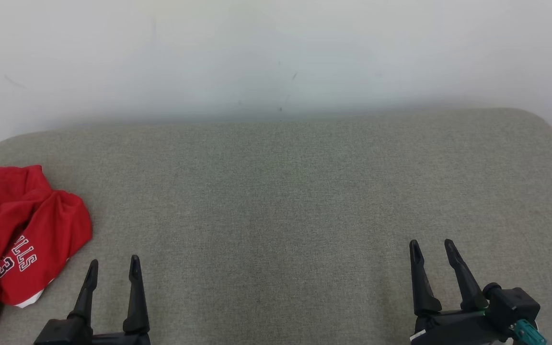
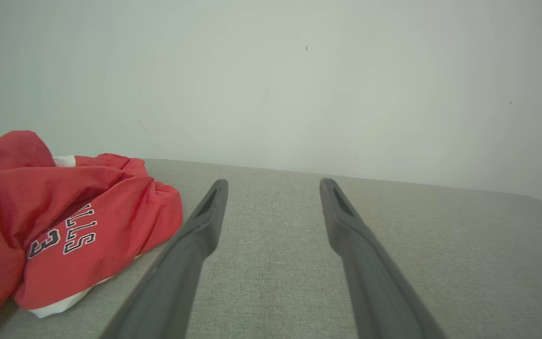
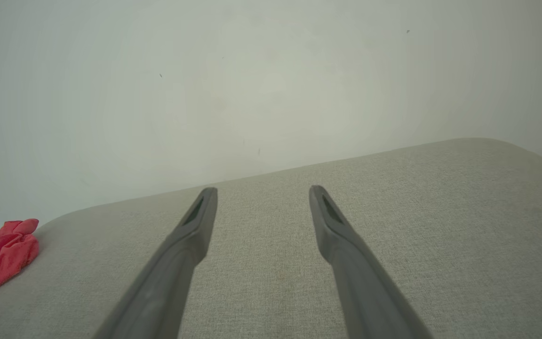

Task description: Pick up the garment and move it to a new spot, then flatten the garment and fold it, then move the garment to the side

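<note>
A plain white wall [image 1: 276, 57] stands behind a wide grey fabric-covered bench [image 1: 281, 215] with rounded corners. At the bench's left edge lies a red shirt [image 1: 22, 235], crumpled in a heap. White lettering and a number show on one fold, and part of the shirt runs off the picture. My left gripper [image 1: 114, 261] is just to the right of the shirt, not touching it, fingers spread apart and holding nothing. My right gripper [image 1: 432, 244] is well away on the right, also spread and empty. I judge both are parked wide because no grasp has begun. The left one looks best placed to reach the heap, and the wide middle of the bench gives room to lay the shirt flat.
</note>
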### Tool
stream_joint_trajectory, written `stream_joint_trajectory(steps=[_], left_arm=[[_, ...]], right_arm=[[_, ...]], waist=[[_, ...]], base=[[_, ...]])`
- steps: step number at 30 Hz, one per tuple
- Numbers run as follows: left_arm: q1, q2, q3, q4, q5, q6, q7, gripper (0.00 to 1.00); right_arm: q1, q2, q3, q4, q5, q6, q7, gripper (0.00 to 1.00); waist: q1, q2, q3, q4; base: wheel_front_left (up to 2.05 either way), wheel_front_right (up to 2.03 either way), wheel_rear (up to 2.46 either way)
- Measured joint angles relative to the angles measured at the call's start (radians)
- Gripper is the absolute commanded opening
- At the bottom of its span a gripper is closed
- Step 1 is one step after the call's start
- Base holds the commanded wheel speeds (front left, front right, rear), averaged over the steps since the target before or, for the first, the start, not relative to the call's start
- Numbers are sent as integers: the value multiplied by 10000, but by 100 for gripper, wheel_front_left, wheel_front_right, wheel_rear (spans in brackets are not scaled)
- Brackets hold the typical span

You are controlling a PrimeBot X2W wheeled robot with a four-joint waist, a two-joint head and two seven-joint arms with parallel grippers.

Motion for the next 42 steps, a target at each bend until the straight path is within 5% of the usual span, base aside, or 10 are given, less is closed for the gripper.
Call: stream_joint_trajectory(steps=[23, 42], left_arm=[[230, 12, 94, -142, 1659, 119, -414, 100], [237, -2, 299, 918, 1275, 117, -435, 100]], right_arm=[[91, -2, -50, -21, -1615, 0, -408, 100], [97, -2, -284, 293, -1755, 0, -435, 100]], waist=[[0, 0, -23, 39], [0, 0, -142, 32]], base=[[0, 0, 0], [0, 0, 0]])
